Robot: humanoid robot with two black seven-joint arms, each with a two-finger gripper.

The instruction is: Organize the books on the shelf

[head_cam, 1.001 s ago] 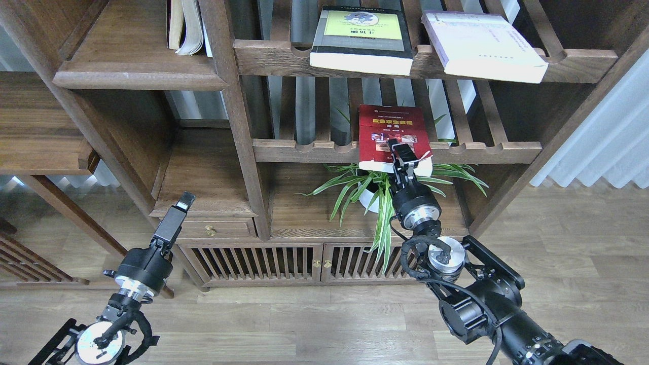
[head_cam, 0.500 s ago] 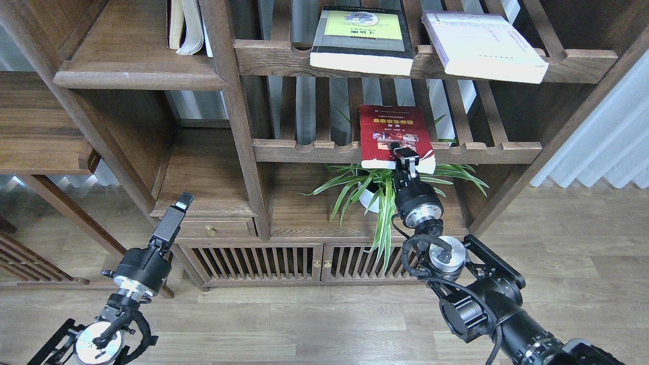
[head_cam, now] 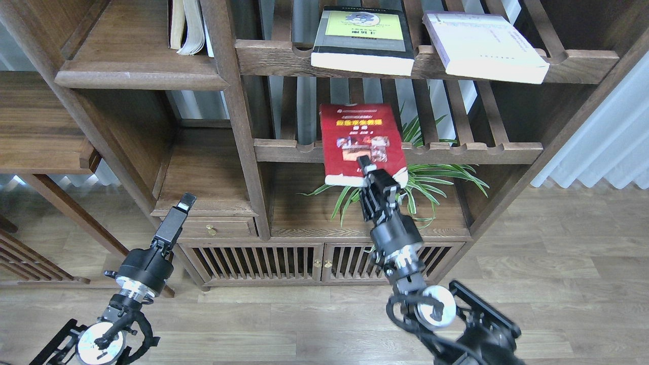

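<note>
My right gripper [head_cam: 366, 168] is shut on the near edge of the red book [head_cam: 361, 139] with the yellow title. It holds the book tilted, mostly out in front of the middle slatted shelf [head_cam: 471, 151]. The black book with the yellow-green panel [head_cam: 362, 38] and the white-lavender book [head_cam: 484, 45] lie flat on the upper slatted shelf [head_cam: 578, 63]. The solid dark-brown shelf with the rounded front lip [head_cam: 137, 78] is at the upper left. My left gripper [head_cam: 185, 203] is low at the left, empty, seen edge-on.
Thin pale books [head_cam: 185, 25] stand at the right end of the solid shelf. A green spider plant [head_cam: 436, 175] sits under the red book. A thick upright post [head_cam: 236, 101] divides the solid shelf from the slatted ones. A small drawer [head_cam: 210, 229] is near my left gripper.
My right gripper has pulled the red book out of the middle slatted shelf, to the left and towards me. The right arm has swung left. The left arm has not moved.
</note>
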